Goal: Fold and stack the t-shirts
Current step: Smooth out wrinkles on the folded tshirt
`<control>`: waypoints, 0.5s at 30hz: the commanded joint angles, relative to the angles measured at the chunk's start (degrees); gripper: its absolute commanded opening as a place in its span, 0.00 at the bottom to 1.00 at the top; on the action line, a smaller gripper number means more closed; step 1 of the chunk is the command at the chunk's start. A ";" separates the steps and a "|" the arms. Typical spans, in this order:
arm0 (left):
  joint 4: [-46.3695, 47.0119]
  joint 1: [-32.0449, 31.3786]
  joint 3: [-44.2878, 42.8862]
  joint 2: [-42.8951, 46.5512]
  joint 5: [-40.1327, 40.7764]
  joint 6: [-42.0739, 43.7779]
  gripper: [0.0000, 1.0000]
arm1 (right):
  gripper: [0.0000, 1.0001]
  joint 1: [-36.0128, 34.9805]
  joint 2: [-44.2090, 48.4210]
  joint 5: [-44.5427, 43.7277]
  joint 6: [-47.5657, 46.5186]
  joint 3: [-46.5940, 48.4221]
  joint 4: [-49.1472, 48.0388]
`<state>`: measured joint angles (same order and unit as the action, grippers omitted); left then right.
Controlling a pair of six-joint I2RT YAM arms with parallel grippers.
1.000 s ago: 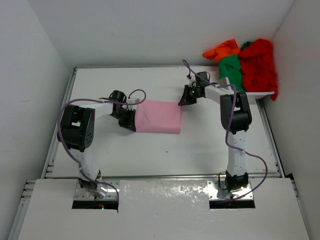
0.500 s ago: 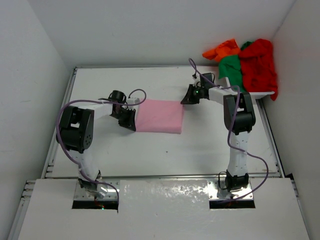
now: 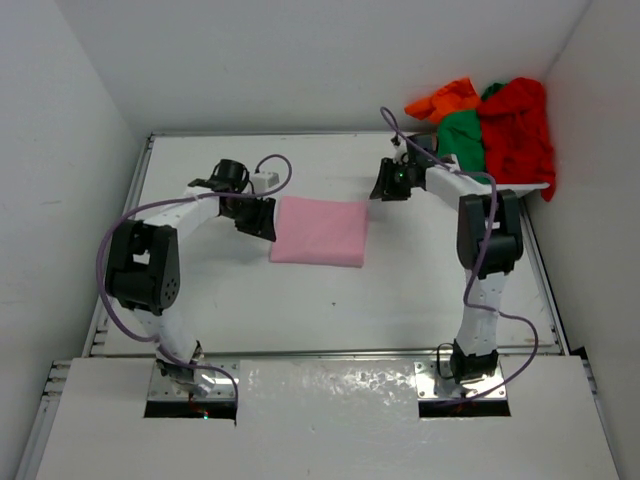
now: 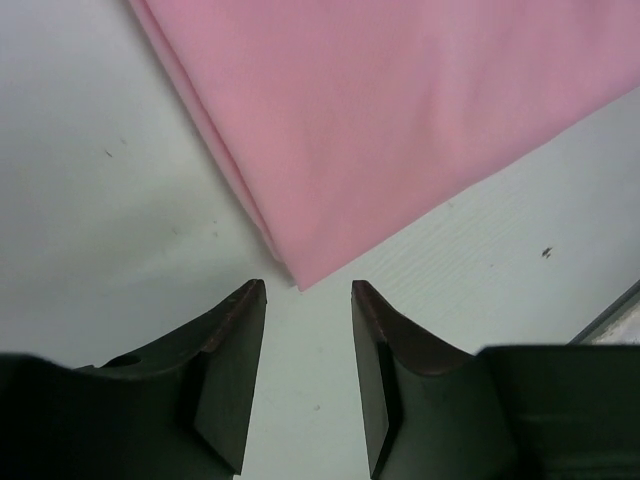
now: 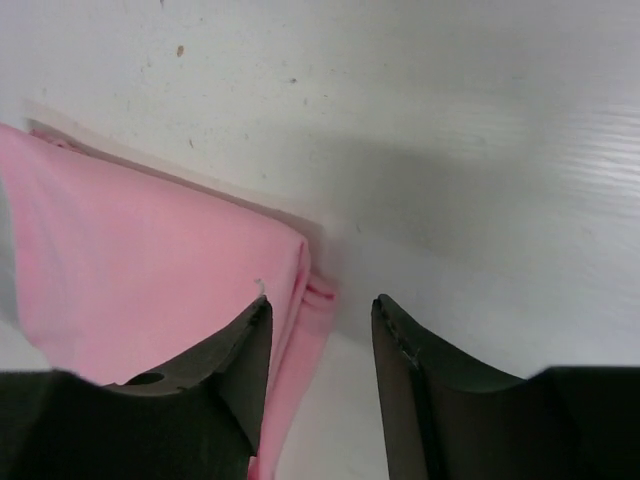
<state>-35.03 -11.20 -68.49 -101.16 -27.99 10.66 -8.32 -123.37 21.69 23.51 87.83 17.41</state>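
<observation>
- left claw (image 4: 307,297) released, empty; corner of the folded light pink cloth t-shirt (image 4: 400,120) just ahead of its tips, rest cut off
- right claw (image 5: 320,310) released too, that shirt's edge partly behind one finger
- red t-shirt (image 3: 515,125), green t-shirt (image 3: 462,140), orange t-shirt (image 3: 447,100) heaped beyond right claw, outlines muddled

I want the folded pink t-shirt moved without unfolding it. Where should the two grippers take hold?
Probably its corners, since the pink t-shirt lies flat: left gripper from the left, onto the corner just ahead of its open jaws; right gripper from the far right, onto the corner where the folded layers stack, pinching all layers together.
</observation>
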 commanded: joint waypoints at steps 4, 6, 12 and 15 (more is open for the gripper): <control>0.83 0.13 -2.70 2.21 0.04 -0.63 0.38 | 0.12 -4.06 19.71 -12.73 -3.21 -7.04 2.47; 1.27 0.13 -2.53 1.41 0.74 -0.90 0.38 | 0.01 -9.16 22.37 -9.42 -2.42 -11.25 -1.91; 4.70 -0.22 -2.53 0.18 -1.89 -2.92 0.38 | 0.00 -15.85 25.55 -2.44 13.12 -25.24 -20.11; 7.33 -1.45 -3.32 0.18 -3.12 -3.18 0.39 | 0.00 -16.47 25.64 -1.92 17.60 -30.60 -24.87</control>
<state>-32.40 -11.35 -70.39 -101.30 -28.62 8.54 -26.15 -97.56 18.57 33.15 61.19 0.78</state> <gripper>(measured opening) 0.383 0.001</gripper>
